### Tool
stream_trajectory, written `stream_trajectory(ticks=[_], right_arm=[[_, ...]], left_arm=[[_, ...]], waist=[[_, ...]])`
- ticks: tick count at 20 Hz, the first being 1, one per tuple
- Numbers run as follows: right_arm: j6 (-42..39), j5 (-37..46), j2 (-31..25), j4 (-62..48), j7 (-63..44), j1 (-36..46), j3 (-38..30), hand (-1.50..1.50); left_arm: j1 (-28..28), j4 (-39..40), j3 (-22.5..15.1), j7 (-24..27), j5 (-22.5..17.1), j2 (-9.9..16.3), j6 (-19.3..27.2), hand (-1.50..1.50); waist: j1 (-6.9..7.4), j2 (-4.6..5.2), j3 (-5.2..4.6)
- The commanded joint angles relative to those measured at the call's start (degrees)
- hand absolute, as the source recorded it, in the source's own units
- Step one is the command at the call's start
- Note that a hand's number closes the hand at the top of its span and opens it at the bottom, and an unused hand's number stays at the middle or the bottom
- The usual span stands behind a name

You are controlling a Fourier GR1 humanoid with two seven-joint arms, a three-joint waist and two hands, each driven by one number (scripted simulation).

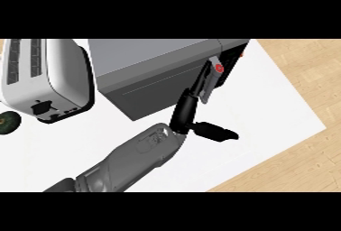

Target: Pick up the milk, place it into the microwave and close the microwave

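Logging from the head view. The microwave is sitting at the far middle of the counter. The milk is showing at its right front corner, against the dark strip there. I cannot tell whether it is standing inside the cavity or just at its mouth, and I am not making out the door's position.

The milk's long axis is running from lower left to upper right in the view, slightly tilted, with the red cap pointing to the far end.

The left hand is reaching in from the lower left. Its fingers are lying straight and pressed together alongside the milk, while the thumb is sticking out to the right, well apart from them.

A toaster is standing to the left.
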State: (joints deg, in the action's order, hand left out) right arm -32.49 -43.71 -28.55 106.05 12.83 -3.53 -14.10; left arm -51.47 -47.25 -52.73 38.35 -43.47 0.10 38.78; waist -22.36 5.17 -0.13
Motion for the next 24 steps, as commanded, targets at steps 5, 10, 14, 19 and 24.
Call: stream_trajectory(ticks=[5, 10, 14, 19, 24], right_arm=[[-0.6, -2.1, -1.5, -0.5, -1.6, 1.4, 0.2, -1.50], [-1.0, -3.3, -1.9, -0.6, -1.8, 1.7, 0.1, -1.50], [-1.0, -4.5, -2.5, -0.1, -2.5, 2.4, 0.3, -1.50], [-1.1, -5.4, -2.8, 0.0, -3.1, 2.5, 0.5, -1.50], [-0.5, -5.8, -3.6, -0.2, -3.9, 2.1, 0.0, -1.50]], left_arm=[[-3.8, 2.8, 1.2, -0.5, -3.6, -0.1, 0.2, -1.50], [-4.5, 3.5, 0.5, 0.0, -5.0, -0.1, -0.2, -1.50], [-4.8, 4.5, 0.0, 0.8, -5.8, -0.1, -0.3, -1.50], [-5.2, 5.5, -0.9, -2.8, -8.5, -0.1, -3.0, 1.50], [-7.8, 12.4, -4.2, -2.4, -1.9, 3.7, 2.9, -1.50]], waist=[[-0.49, 0.47, 0.02], [-0.92, 0.34, 0.09], [-0.79, 0.32, 0.00], [-1.16, 0.55, 0.26], [1.21, -0.35, 0.96]])
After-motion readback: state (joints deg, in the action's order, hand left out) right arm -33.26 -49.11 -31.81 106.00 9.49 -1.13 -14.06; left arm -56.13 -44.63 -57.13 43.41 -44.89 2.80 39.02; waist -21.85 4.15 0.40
